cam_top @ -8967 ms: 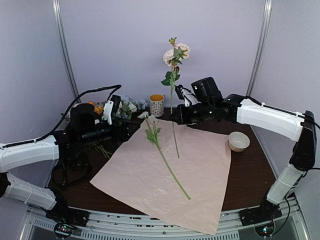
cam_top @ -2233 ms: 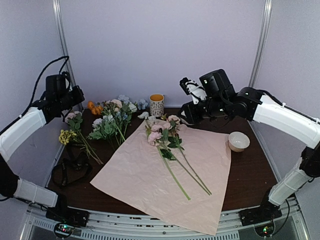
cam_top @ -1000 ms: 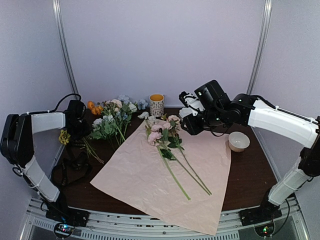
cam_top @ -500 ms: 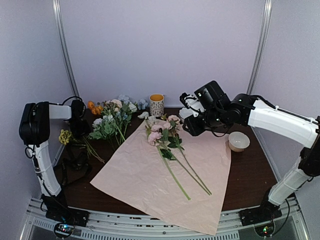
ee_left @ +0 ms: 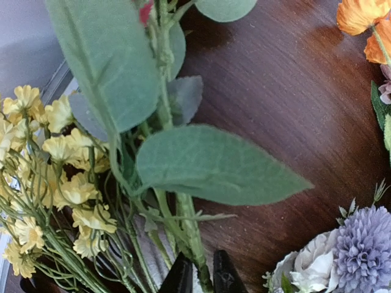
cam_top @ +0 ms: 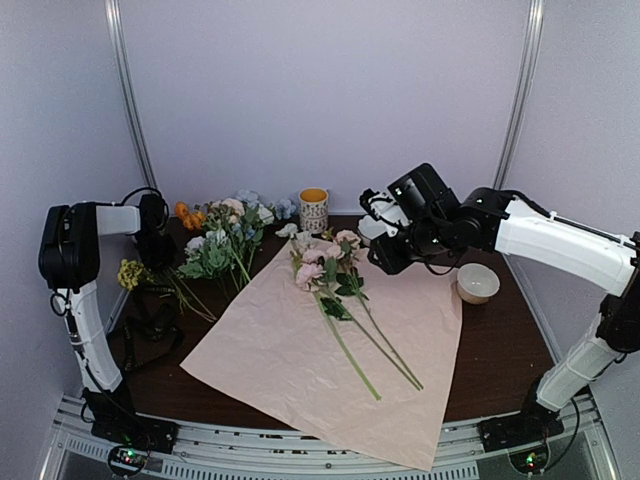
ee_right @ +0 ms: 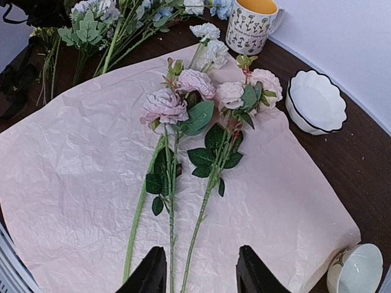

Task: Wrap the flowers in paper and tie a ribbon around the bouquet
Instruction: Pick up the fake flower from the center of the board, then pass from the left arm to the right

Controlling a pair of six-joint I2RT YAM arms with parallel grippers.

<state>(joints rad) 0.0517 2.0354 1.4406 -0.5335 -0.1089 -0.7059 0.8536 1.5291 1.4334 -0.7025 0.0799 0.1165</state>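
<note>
The flowers (cam_top: 335,290) already set down lie side by side on the paper (cam_top: 290,380). Their blooms sit at its far corner and their stalks run diagonally toward the near right. The paper is spread flat across the middle of the bench (cam_top: 500,345), not yet folded. The rest of the blooms lie in a loose pile (cam_top: 225,240) on the bare wood off the paper's far-left edge. At the pile's outer end is a leafy stem (ee_left: 183,165), just beside a yellow sprig (ee_left: 55,177). Its stalk passes straight between the left jaws, and its broad leaves lead away from them. Those jaws stand narrow, still closing around the stalk low down. From there the paper lies to the right and a little nearer, so I judge the coming carry must swing that stem's long axis to match the diagonal of the others. The left arm (cam_top: 105,218) is plainly the nearer one to the pile. The right arm (cam_top: 545,235) hangs over the paper's far-right corner, well apart from the pile. In its wrist view the right jaws stand partly open and empty above the laid stalks.
</note>
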